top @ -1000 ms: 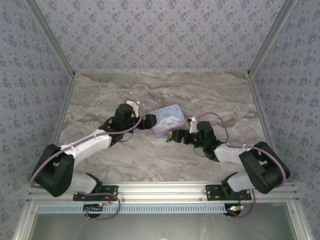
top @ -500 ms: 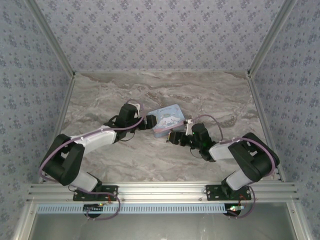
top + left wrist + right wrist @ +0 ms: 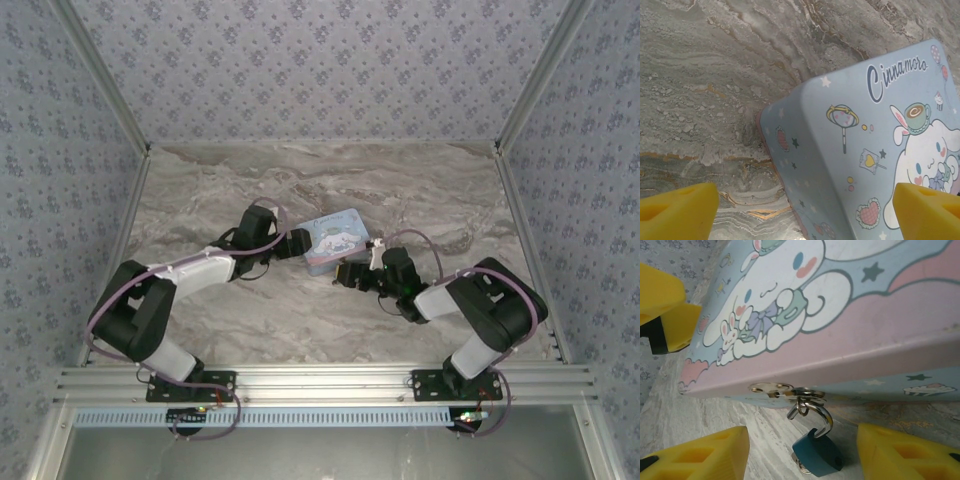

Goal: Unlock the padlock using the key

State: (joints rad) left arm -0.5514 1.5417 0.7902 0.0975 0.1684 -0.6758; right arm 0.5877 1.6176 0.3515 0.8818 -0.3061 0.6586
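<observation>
The padlock (image 3: 818,454) is tiny and blue-bodied. Its silvery shackle (image 3: 823,416) hooks through the ring of the hasp (image 3: 771,388) on the pale blue cartoon tin (image 3: 840,305), and the body rests on the marble. One shackle end looks free of the body. A small silvery bit (image 3: 801,466) pokes out under the body; I cannot tell whether it is the key. My right gripper (image 3: 802,460) is open, its yellow fingers (image 3: 695,455) either side of the padlock without touching it. My left gripper (image 3: 805,215) is open at the tin's (image 3: 880,150) left corner.
The tin (image 3: 335,236) lies mid-table on the marble top (image 3: 250,180), left gripper (image 3: 303,245) at its left end, right gripper (image 3: 344,275) at its near edge. Patterned walls close in the back and sides. The left gripper's fingers (image 3: 662,300) show beyond the tin.
Both arms have folded in closer to the tin. The right gripper has edged left along the tin's near edge and its jaws have narrowed. The tin has stayed put.
</observation>
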